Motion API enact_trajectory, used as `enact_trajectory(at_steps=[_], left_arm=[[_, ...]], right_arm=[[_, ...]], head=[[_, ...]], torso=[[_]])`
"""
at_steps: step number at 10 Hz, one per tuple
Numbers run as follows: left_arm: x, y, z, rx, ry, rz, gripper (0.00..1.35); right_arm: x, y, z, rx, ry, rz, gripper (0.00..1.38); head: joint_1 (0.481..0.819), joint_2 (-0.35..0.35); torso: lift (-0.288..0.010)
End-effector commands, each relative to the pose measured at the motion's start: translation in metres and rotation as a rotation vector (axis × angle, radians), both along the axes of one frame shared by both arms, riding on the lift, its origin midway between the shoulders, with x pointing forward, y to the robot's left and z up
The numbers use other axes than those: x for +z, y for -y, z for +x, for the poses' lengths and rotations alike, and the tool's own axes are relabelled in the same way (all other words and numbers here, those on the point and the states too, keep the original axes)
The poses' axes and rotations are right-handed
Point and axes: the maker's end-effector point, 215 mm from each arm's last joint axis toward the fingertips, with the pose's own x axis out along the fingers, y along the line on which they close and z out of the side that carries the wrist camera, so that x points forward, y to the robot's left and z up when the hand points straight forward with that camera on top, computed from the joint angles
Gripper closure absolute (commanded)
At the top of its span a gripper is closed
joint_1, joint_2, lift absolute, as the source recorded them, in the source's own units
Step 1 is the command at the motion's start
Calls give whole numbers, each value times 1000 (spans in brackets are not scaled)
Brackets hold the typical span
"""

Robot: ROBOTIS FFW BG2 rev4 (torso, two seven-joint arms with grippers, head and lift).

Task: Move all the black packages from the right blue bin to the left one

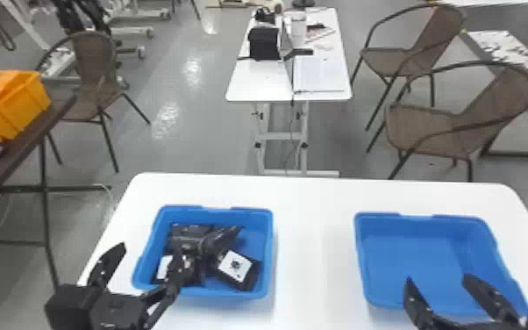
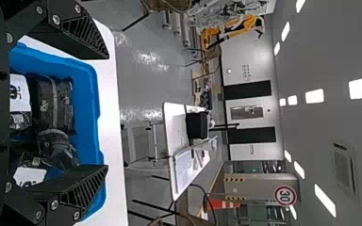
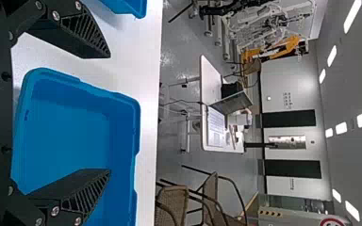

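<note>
The left gripper point(image 1: 147, 259) is open, its fingers apart over the near left part of the left blue bin point(image 1: 269, 250). Several black packages point(image 1: 188, 231) lie jumbled in that bin, among them one with a white label point(image 1: 245, 270) near its front right. At the near side of the right blue bin point(image 1: 412, 254), which holds nothing, the right gripper point(image 1: 436, 285) stands open. The left wrist view has the open left gripper point(image 2: 107, 112) with black packages point(image 2: 54, 103) lying in the bin beyond. In the right wrist view, the right gripper point(image 3: 110, 113) has nothing between its fingers.
Both bins stand on a white table point(image 1: 311, 197) with a gap between them. A dark side table point(image 1: 22, 140) carrying an orange bin point(image 1: 24, 105) is at the left. Farther back are another white table point(image 1: 258, 83) and brown chairs point(image 1: 429, 127).
</note>
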Motion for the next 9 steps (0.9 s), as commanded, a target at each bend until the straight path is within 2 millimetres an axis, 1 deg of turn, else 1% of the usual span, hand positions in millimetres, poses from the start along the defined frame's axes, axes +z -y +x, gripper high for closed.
enact_trajectory(at_steps=[1,9], left_arm=[[-1,-2,-1,6,-3,-6,219],[-2,3,1,1,-4,-23,219]], right_arm=[[0,0,0,-2,0,0,167],[0,-1,0,1,1,-3,167]], head=[[695,95],[695,90]], torso=[[0],[0]])
